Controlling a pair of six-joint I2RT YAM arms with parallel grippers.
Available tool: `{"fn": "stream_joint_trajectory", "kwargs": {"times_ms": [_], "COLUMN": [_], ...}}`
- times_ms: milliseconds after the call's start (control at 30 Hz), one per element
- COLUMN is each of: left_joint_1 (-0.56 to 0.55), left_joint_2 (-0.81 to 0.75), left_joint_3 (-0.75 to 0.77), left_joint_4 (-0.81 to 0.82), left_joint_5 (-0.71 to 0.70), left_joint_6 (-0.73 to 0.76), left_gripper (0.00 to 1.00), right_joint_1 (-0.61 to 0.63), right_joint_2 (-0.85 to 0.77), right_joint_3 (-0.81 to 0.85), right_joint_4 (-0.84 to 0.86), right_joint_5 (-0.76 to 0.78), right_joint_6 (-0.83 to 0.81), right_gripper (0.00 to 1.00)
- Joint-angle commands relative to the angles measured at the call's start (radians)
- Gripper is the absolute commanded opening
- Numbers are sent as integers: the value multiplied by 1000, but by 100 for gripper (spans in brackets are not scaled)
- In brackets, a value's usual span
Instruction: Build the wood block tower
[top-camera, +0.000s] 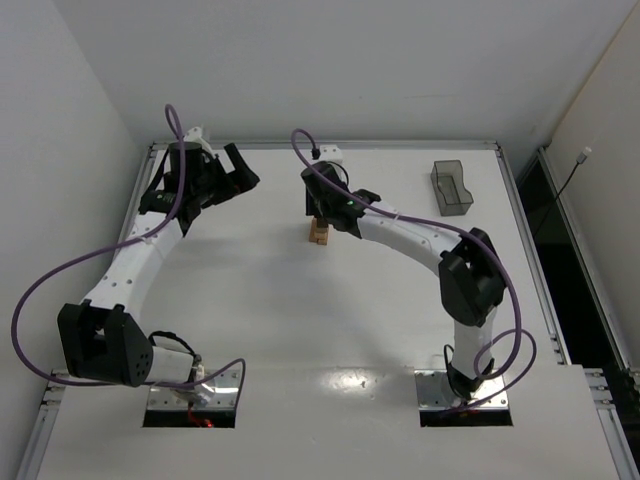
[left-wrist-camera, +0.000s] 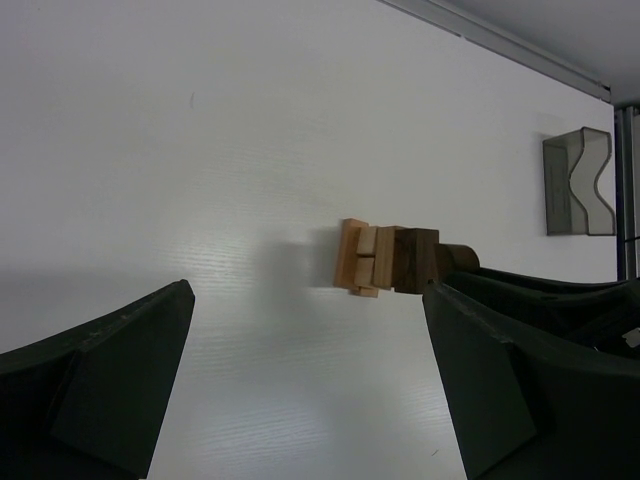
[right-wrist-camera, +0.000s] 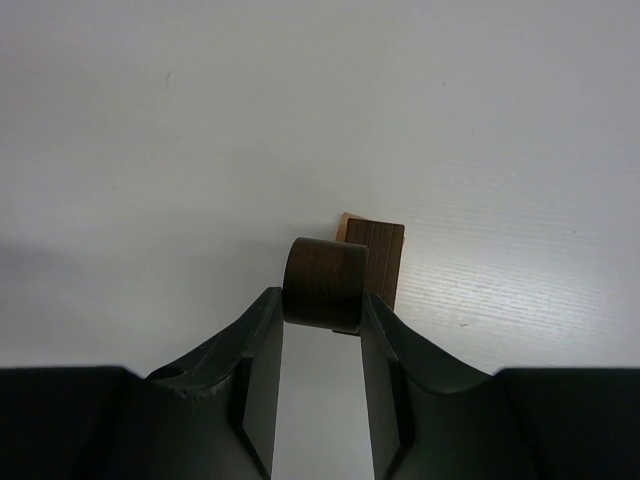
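**Right gripper holds a dark piece over the tower**

The right gripper (right-wrist-camera: 322, 312) is pinched narrow around a dark brown piece (right-wrist-camera: 322, 275) with a rounded face, gripped on both sides. Just past it sits the wood block tower (top-camera: 319, 235), mid-bench towards the far edge. The left wrist view shows its light tan blocks below and dark brown above (left-wrist-camera: 385, 262). Whether the held piece touches the stack, I cannot tell. The left gripper (top-camera: 232, 178) hangs well off to the left with its jaws spread wide and nothing between them. On the white bench (top-camera: 250, 320), a dark translucent tray (top-camera: 452, 187) stands near the far right corner, well apart from the tower.
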Motion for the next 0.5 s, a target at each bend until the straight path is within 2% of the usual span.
{"fn": "stream_joint_trajectory", "kwargs": {"times_ms": [0, 467], "left_joint_1": [15, 24], "left_joint_2": [5, 5], "left_joint_3": [1, -19], "left_joint_4": [29, 48], "left_joint_5": [18, 46], "left_joint_6": [-10, -28], "left_gripper": [98, 98], "right_joint_1": [-3, -3], "right_joint_2": [1, 10], "right_joint_3": [-6, -36], "right_joint_4": [89, 67], "right_joint_5": [36, 36], "right_joint_6": [-16, 12], "right_gripper": [0, 0]}}
